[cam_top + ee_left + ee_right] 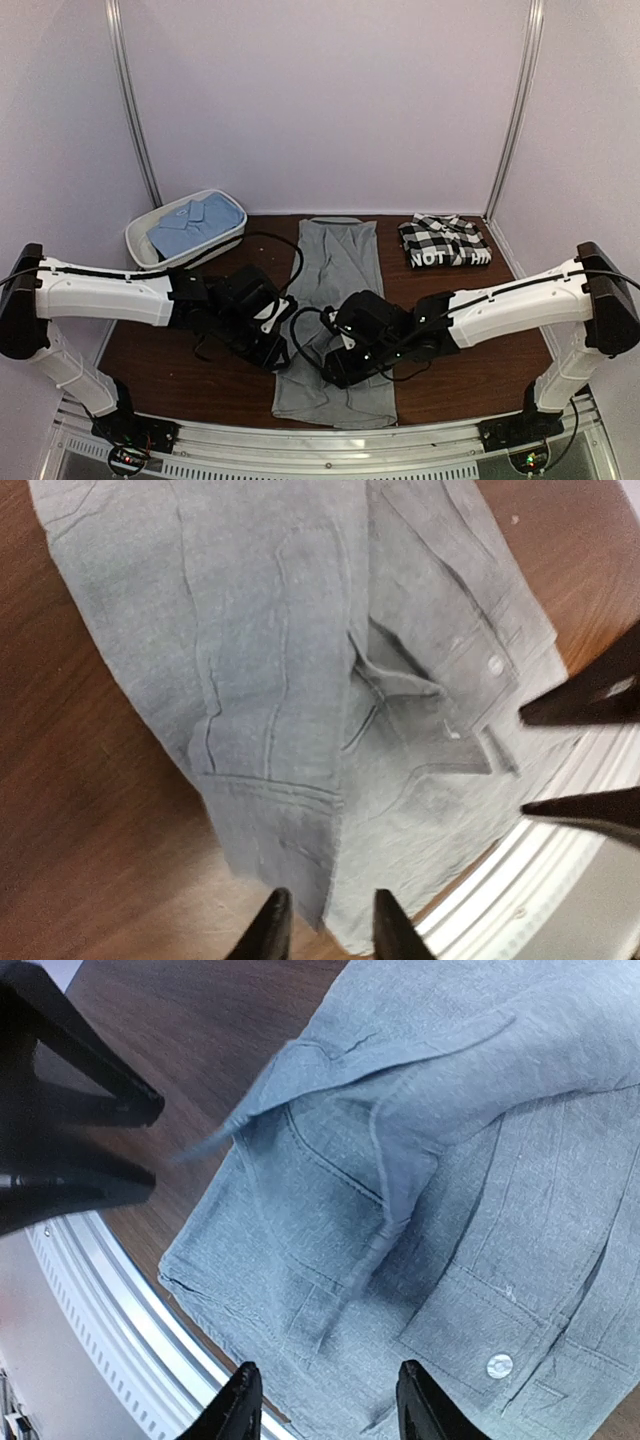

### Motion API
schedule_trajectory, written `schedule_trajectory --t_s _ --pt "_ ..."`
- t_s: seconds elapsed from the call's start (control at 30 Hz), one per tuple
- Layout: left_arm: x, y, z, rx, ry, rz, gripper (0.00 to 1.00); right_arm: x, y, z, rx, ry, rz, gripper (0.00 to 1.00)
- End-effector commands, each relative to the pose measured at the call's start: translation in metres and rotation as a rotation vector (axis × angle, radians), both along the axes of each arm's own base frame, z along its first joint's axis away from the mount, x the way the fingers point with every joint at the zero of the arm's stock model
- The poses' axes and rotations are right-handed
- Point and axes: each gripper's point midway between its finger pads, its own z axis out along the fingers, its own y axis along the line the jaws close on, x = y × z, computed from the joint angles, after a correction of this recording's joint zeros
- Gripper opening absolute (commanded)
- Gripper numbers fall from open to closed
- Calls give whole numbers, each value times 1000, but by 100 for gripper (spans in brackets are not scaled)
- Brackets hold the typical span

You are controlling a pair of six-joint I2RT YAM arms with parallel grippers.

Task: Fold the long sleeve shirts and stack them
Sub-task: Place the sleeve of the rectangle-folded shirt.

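Note:
The plain grey shirt (340,260) lies as a long folded strip down the middle of the table, its near end at the front edge. My left gripper (277,350) and right gripper (337,368) hover over that near end, side by side. In the left wrist view the left gripper (331,895) is open above the grey shirt's (280,660) near corner. In the right wrist view the right gripper (328,1367) is open above the shirt's (450,1160) cuff and hem. The checked shirt (445,242) lies folded at the back right. The light blue shirt (195,225) lies in a tub.
The white plastic tub (140,235) stands at the back left. The brown table (190,355) ends at a metal rail (300,440) along the front, just past the shirt's hem. Pale lavender walls close in the back and sides.

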Motion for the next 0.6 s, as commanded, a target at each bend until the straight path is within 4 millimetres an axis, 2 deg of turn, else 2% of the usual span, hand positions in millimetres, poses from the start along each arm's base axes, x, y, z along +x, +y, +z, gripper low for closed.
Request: schedule_trajectory --t_s 0.0,0.07,0.17,0.27,0.37,0.47,0.57 --pt "-9 2 -7 -17 27 -7 45 14 1 35 51 -60 -31 53" --pt "-7 -1 2 -54 10 4 57 33 -11 47 61 -97 -90 56" --pt "7 5 13 -58 -42 70 60 59 -30 60 103 -128 -175 58" --pt "20 7 19 -102 -46 126 59 87 -40 70 193 -128 -239 57" --pt "29 5 20 -160 -18 143 55 101 -38 75 290 -103 -252 52" --pt "36 10 11 -168 13 163 51 110 -39 70 300 -109 -271 48" --pt "33 13 -3 -187 83 155 50 119 -40 60 317 -93 -271 43"
